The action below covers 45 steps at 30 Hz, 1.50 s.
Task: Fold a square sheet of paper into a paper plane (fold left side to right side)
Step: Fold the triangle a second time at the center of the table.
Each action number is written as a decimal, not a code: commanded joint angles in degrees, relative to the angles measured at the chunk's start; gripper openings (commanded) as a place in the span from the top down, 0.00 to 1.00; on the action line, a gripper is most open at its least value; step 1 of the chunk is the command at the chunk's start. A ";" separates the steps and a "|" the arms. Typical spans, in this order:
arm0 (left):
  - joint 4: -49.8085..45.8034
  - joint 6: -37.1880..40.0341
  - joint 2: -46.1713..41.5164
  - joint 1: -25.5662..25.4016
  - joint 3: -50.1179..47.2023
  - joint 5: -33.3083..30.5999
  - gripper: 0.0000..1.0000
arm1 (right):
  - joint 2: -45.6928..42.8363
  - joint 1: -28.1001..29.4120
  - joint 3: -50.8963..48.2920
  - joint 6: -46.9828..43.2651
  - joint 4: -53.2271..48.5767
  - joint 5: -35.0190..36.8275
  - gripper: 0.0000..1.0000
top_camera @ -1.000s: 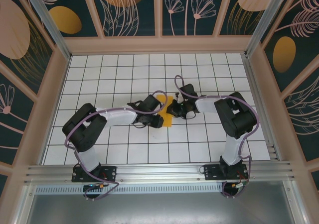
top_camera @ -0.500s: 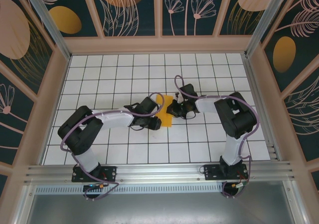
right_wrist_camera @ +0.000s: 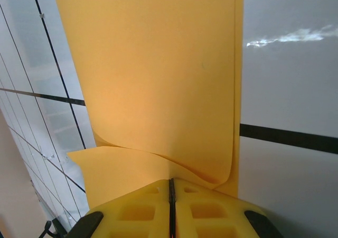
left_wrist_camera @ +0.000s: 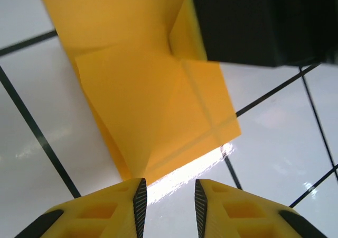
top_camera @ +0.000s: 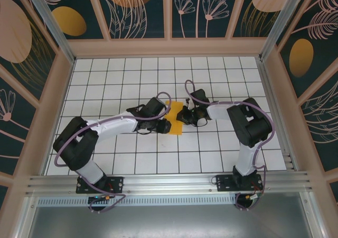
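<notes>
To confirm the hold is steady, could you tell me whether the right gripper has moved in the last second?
No. Against the table's grid lines in the top view, the right gripper is where it was, shut on the square sheet of paper.

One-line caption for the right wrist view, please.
Right gripper shut on the curling orange paper, over the white grid table.
</notes>
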 commanded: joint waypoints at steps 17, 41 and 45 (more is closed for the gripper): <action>4.53 0.71 9.97 2.15 1.50 7.08 0.68 | 2.91 0.58 -1.46 -1.15 -6.28 7.22 0.89; 4.28 -0.35 10.03 2.17 -4.17 7.39 0.71 | -4.97 1.60 1.57 -5.48 -5.58 -1.31 0.97; 4.19 -0.30 10.08 2.11 -4.15 7.34 0.71 | -3.27 3.25 1.12 -4.34 -3.80 -3.51 0.98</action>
